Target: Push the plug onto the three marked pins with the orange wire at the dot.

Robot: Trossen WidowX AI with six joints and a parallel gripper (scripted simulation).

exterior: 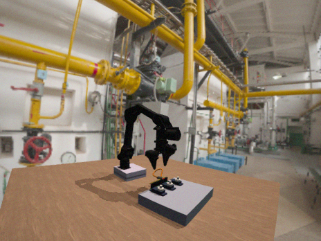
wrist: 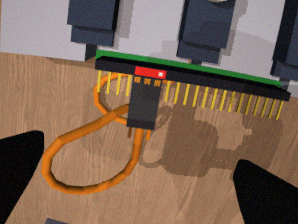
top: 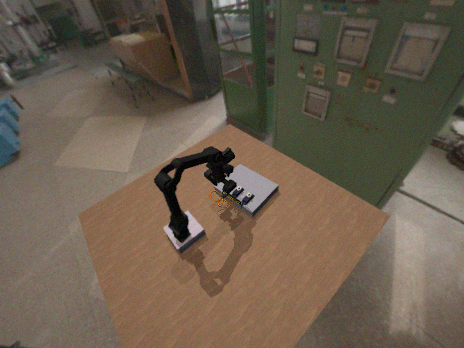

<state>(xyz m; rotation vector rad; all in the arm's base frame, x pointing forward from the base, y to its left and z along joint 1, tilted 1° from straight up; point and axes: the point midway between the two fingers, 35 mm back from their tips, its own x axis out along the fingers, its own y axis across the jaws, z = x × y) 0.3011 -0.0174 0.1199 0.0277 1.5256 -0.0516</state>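
In the wrist view the small black plug (wrist: 143, 106) sits pushed onto the pins under the red band (wrist: 150, 74), whose white dot is at the band's right end. Its orange lead (wrist: 80, 143) (exterior: 158, 172) loops over the table below the pin row (wrist: 220, 99). My gripper (wrist: 141, 156) (exterior: 158, 160) (top: 223, 186) is open, its two black fingers wide apart on either side, raised above the plug and not touching it. The grey holder (top: 260, 187) (exterior: 187, 199) (wrist: 160, 10) carries dark servos (exterior: 159, 189).
The arm's base (top: 184, 232) (exterior: 130, 172) stands on the wooden table (top: 280, 260) (exterior: 69, 215) beside the holder. More servos (wrist: 206, 16) (exterior: 177, 181) sit along the holder's near edge. A green cabinet (top: 360, 90) stands beyond the table.
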